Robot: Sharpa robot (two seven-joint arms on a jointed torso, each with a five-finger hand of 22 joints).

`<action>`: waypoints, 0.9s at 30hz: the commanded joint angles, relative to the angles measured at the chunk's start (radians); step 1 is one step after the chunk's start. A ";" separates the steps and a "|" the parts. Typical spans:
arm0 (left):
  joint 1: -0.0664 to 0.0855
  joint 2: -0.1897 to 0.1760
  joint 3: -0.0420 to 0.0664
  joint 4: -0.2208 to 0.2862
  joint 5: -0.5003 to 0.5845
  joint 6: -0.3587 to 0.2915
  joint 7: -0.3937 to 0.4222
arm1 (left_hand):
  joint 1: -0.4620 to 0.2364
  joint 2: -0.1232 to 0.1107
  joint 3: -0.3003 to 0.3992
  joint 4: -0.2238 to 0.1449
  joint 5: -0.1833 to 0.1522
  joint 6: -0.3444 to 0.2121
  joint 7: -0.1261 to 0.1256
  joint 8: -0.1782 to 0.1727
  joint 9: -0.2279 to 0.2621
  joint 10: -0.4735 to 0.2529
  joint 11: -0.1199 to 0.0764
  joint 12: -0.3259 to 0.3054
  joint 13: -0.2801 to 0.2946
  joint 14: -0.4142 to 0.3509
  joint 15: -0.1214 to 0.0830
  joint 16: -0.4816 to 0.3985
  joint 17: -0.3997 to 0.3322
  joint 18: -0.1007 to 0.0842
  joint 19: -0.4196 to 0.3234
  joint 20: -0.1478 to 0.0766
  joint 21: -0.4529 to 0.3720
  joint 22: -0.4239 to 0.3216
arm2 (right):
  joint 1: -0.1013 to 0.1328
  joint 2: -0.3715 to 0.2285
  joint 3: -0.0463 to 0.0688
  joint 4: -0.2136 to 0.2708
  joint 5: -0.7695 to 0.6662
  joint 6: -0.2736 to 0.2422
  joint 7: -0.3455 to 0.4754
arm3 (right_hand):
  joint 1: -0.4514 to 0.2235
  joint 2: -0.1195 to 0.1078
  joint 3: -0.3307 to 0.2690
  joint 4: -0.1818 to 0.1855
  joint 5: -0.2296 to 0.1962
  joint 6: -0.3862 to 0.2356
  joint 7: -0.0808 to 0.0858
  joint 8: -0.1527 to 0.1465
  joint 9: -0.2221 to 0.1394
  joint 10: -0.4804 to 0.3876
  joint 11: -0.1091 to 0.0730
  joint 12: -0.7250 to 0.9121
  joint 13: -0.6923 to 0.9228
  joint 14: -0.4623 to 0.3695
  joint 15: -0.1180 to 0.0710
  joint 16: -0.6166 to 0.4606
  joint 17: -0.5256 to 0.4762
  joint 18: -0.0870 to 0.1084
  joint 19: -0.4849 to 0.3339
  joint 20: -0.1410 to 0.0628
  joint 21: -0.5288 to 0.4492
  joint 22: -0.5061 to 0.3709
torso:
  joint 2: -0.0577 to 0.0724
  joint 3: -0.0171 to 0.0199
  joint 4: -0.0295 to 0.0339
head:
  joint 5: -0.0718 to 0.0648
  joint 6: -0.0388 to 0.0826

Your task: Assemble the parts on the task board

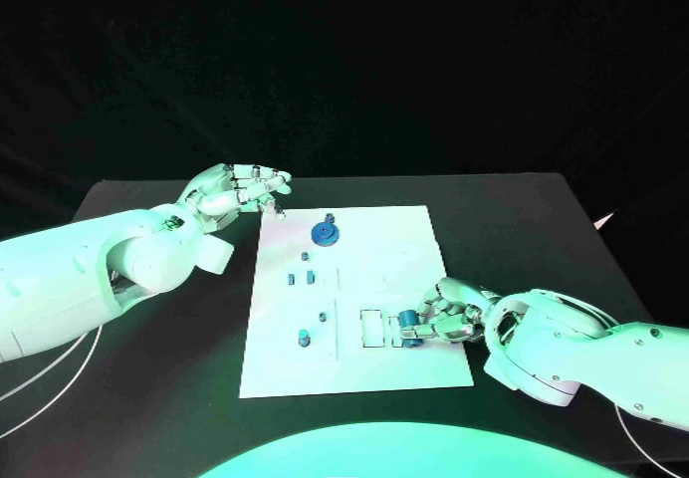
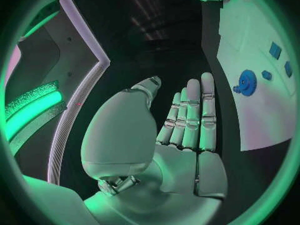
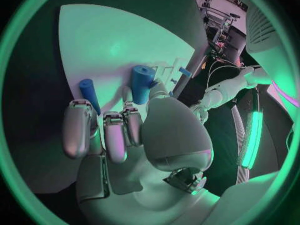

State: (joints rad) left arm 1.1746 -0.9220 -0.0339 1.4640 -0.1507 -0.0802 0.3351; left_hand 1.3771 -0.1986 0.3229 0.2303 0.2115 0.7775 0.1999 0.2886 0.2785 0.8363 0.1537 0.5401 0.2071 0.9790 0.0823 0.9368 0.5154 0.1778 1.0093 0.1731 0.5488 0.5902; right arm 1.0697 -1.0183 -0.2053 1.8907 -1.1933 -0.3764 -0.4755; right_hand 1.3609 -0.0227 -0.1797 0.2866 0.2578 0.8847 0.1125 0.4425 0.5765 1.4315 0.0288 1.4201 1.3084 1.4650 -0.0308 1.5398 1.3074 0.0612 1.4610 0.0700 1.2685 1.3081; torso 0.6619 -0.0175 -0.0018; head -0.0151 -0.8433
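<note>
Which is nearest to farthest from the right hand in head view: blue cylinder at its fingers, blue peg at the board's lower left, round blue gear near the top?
1. Blue cylinder: at the fingertips of the right hand, board's lower right.
2. Blue peg: lower left of the task board, across from the hand.
3. Round blue gear: near the board's top edge, closer to the left hand.

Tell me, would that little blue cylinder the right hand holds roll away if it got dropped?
Probably. The blue cylinder looks round and smooth, so on its side it would likely roll across the flat task board. It seems small and rigid, probably light, so the right hand could easily lose it.
</note>
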 commanded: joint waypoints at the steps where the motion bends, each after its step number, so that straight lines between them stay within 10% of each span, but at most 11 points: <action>1: 0.000 0.001 0.001 0.002 -0.001 0.016 0.001 | 0.009 0.004 -0.004 0.000 0.001 -0.001 0.021 0.007 0.001 -0.007 0.001 0.006 -0.001 -0.007 0.001 -0.005 -0.001 0.004 -0.004 0.002 -0.007 -0.001 | -0.007 -0.002 -0.007 -0.002 0.036 -0.009 -0.014 | 0.060 0.022 0.030 -0.009 0.047 0.008 -0.010 -0.008 -0.034 0.009 -0.004 0.000 0.089 0.091 -0.011 0.007 0.191 -0.007 0.020 -0.004 0.007 0.165 | 0.000 0.0004 0.0002 | 0.000 0.001; 4: 0.000 0.002 0.001 -0.001 -0.001 0.020 0.001 | 0.010 0.005 -0.004 0.001 0.001 -0.001 0.022 0.007 0.001 -0.007 0.001 0.007 -0.002 -0.007 0.002 -0.005 -0.001 0.004 -0.004 0.002 -0.007 -0.001 | 0.000 -0.015 -0.007 0.005 0.103 -0.028 -0.009 | 0.153 0.003 0.135 0.001 0.160 0.022 -0.011 -0.036 -0.067 0.001 -0.007 -0.011 0.087 0.090 -0.015 0.006 0.188 -0.006 0.019 -0.011 0.003 0.168 | -0.001 0.0006 -0.0006 | -0.001 0.002; 11: 0.000 0.006 0.000 -0.005 0.000 0.028 0.002 | 0.012 0.007 -0.004 0.001 0.001 -0.001 0.022 0.007 0.001 -0.007 0.001 0.007 -0.002 -0.007 0.001 -0.004 -0.001 0.004 -0.003 0.002 -0.008 -0.002 | 0.030 -0.038 -0.006 0.027 0.246 -0.044 0.004 | 0.068 -0.120 0.429 -0.002 0.142 0.048 -0.008 -0.052 -0.095 0.008 -0.004 -0.016 0.097 0.090 -0.012 0.005 0.188 -0.006 0.018 -0.007 -0.004 0.176 | -0.001 0.0002 -0.0007 | -0.003 0.007; 27: 0.000 0.008 -0.001 -0.007 0.000 0.034 0.005 | 0.016 0.010 -0.005 0.001 0.002 -0.001 0.022 0.008 0.001 -0.008 0.001 0.007 -0.002 -0.007 0.001 -0.004 -0.002 0.004 -0.001 0.003 -0.010 -0.003 | 0.074 -0.046 -0.006 0.072 0.342 -0.042 0.006 | -0.044 -0.178 0.526 -0.003 0.109 0.048 -0.006 -0.042 -0.089 0.012 -0.002 -0.018 0.101 0.090 -0.010 0.005 0.188 -0.006 0.020 -0.005 -0.008 0.180 | 0.001 -0.0005 0.0008 | 0.000 0.013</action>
State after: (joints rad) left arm 1.1745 -0.9149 -0.0349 1.4542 -0.1508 -0.0661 0.3319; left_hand 1.3856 -0.1901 0.3230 0.2303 0.2115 0.7776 0.1999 0.2922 0.2783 0.8363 0.1537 0.5451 0.2063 0.9790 0.0823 0.9368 0.5142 0.1777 1.0093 0.1731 0.5448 0.5890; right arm 1.1439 -1.0650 -0.2113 1.9595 -0.8745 -0.4208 -0.4740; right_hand 1.3259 -0.2027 0.3412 0.2835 0.3735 0.9170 0.1195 0.3820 0.4624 1.4399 0.0230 1.4066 1.3083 1.4630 -0.0435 1.5398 1.3076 0.0613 1.4664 0.0645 1.2643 1.3077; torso 0.6617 -0.0174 -0.0013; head -0.0174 -0.8309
